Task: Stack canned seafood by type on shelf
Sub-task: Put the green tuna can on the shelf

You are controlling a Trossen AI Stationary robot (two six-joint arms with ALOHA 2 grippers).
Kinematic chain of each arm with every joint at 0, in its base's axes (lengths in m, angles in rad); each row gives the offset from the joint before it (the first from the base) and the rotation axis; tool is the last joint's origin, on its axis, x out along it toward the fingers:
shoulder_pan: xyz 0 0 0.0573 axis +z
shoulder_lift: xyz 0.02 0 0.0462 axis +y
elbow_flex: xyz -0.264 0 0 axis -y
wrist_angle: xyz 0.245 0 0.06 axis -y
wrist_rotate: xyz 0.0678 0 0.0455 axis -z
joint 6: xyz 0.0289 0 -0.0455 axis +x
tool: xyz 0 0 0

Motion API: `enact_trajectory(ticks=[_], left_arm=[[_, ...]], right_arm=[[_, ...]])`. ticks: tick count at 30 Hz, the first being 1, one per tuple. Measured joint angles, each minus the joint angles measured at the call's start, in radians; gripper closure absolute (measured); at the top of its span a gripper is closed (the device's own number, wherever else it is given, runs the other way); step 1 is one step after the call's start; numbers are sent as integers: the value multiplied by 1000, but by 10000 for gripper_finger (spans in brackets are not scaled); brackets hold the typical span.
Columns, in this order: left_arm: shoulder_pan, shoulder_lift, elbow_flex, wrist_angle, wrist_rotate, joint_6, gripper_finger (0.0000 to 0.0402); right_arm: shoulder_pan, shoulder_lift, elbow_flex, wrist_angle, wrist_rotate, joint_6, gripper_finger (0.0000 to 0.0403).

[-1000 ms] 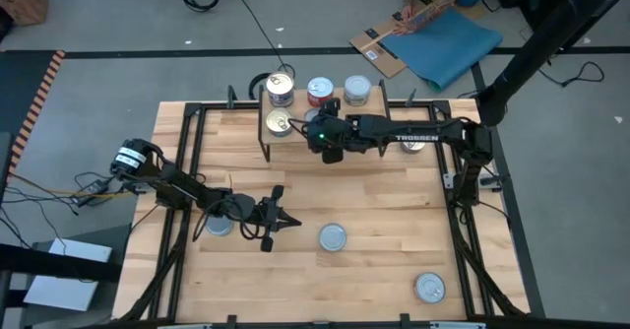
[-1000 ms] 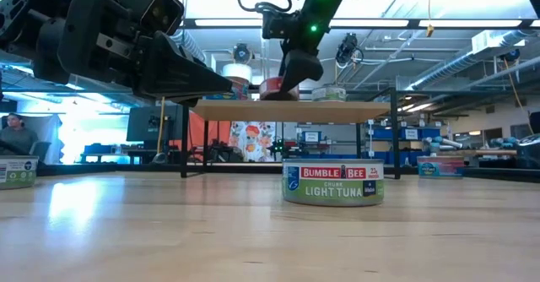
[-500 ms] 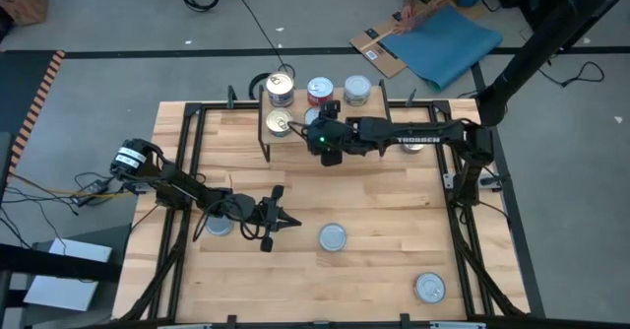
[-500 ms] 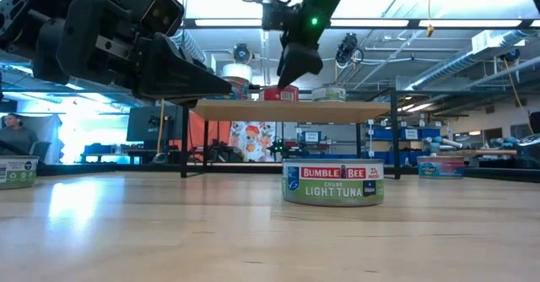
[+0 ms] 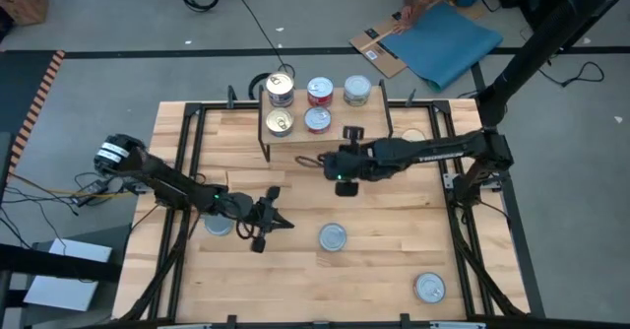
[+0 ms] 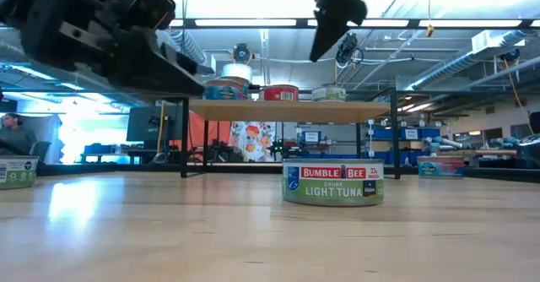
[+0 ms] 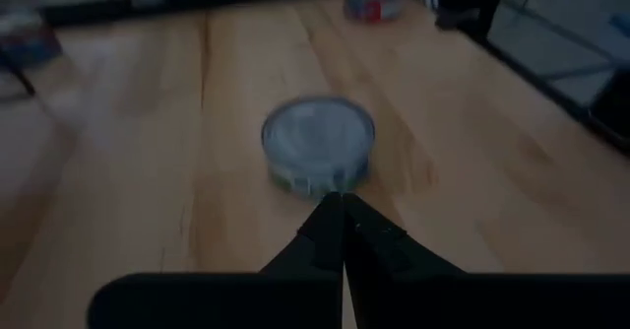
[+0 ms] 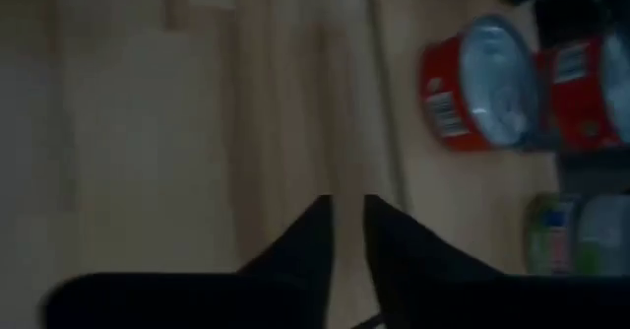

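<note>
The shelf (image 5: 372, 120) stands at the table's far edge on black wire legs. On it are a gold-topped tin (image 5: 281, 122), a stack (image 5: 281, 91), two red-labelled tins (image 5: 317, 120) (image 5: 319, 91) and a silver one (image 5: 356, 91). My right gripper (image 5: 333, 164) hangs above the table just near of the shelf, fingers (image 8: 320, 221) a narrow gap apart, empty. My left gripper (image 5: 285, 222) is shut and empty at the near left. It points at a silver-topped tuna tin (image 7: 317, 157) standing on the table a little ahead of it.
More tins stand on the table: one under my left arm (image 5: 215, 225), one at the near right corner (image 5: 429, 288), and the tuna tin in the middle (image 5: 333, 236). The table has a black frame around its edge (image 5: 187, 152). Bare wood lies between shelf and tins.
My right gripper has risen off the red-labelled tin in the shelf's near row, leaving it standing there, and has drawn back toward the table's near edge while rolling its wrist. My left gripper has tipped up slightly.
</note>
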Motion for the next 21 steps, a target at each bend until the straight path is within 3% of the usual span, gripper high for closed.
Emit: enact_trajectory(ticks=[4, 9, 14, 21], left_arm=[[-26, -139, 69, -396, 5, -69, 396], [-90, -239, 205, -872, 7, -243, 396], [-194, -244, 342, -1287, 8, -474, 396], [-330, -229, 414, -1533, 8, -820, 356]], right_arm=[[50, -4, -54, 28, -104, 38, 392], [82, -4, -166, 200, -218, 68, 381], [107, -4, -256, 330, -234, 92, 392], [143, -4, -307, 394, -227, 117, 389]])
